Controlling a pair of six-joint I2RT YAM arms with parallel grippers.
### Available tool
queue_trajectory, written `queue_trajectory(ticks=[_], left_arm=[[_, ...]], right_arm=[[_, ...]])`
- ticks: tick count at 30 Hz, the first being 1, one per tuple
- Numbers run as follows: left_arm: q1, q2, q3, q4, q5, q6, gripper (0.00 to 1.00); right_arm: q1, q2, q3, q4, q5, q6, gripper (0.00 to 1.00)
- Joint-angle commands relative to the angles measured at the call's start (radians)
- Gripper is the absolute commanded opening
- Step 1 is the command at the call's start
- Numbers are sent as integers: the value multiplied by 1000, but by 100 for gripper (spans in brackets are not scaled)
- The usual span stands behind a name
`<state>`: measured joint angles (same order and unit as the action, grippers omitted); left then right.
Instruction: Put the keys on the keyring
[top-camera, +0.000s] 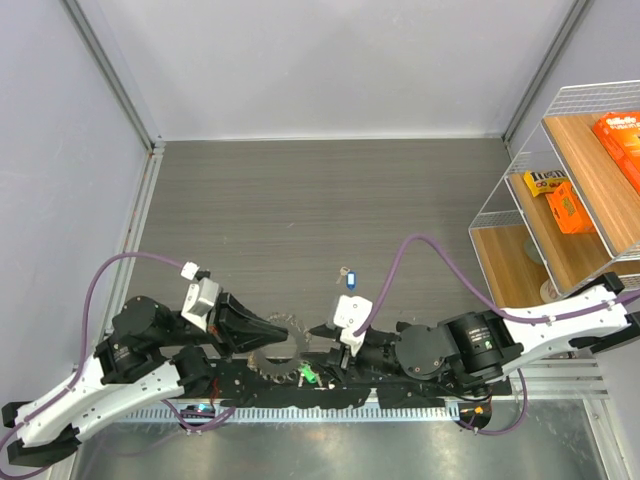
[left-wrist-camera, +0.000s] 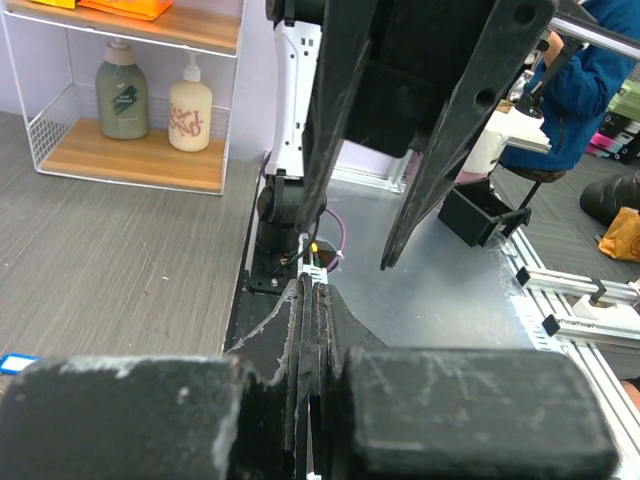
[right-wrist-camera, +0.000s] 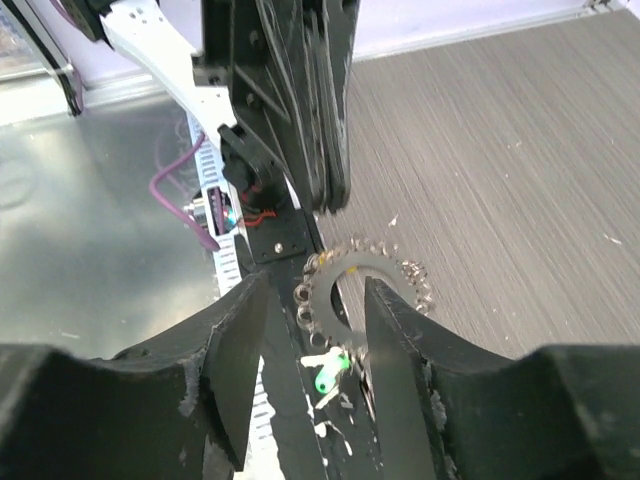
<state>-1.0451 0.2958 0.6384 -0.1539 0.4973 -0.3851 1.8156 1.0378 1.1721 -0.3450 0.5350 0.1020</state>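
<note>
Looking down the right wrist view, I see the right gripper with its jaws parted to a middling gap and nothing pinched between them. The keyring, a toothed silvery wheel, lies flat just past those fingertips, at the near edge of the grey table. The left gripper hangs over the ring's far rim with its jaws pressed together. I cannot tell whether it grips the rim or only touches it.

1 green key lies at the ring's near edge, low between the right fingers. Whether it is threaded on or merely lying against the ring is too small for me to judge. 1 blue key sits on the table well apart from the ring, plainly not attached. I cannot make out a yellow key.

My reading is that the job is early to midway: at best 1 key is on, the blue one is untouched, and collecting it looks like the next errand
</note>
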Motion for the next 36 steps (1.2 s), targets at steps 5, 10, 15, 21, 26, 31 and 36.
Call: queue_trajectory(ticks=[5,10,15,21,26,31,36], left_arm=[[2,-12,-3,-13,-29,-1,0],[2,-1,18,-101,-168,-5,8],[2,-47,-8,-148,-341,-15,29],[0,-83,-8,-231,-548,-18,52],[0,-112,-25,-295,-716,-41,60],[0,-150,-54,-334,-841,-55,62],[0,-204,-80,-348,-904,-64,64]], right_arm=[[-25,-32,-126,49,41,103,58],[-192,-55,-219,78,-41,266,61],[-318,2,-255,97,-138,309,63],[-392,123,-236,123,-173,357,63],[-455,227,-227,164,-208,407,63],[-501,330,-191,198,-253,450,63],[-509,450,-143,218,-251,472,62]])
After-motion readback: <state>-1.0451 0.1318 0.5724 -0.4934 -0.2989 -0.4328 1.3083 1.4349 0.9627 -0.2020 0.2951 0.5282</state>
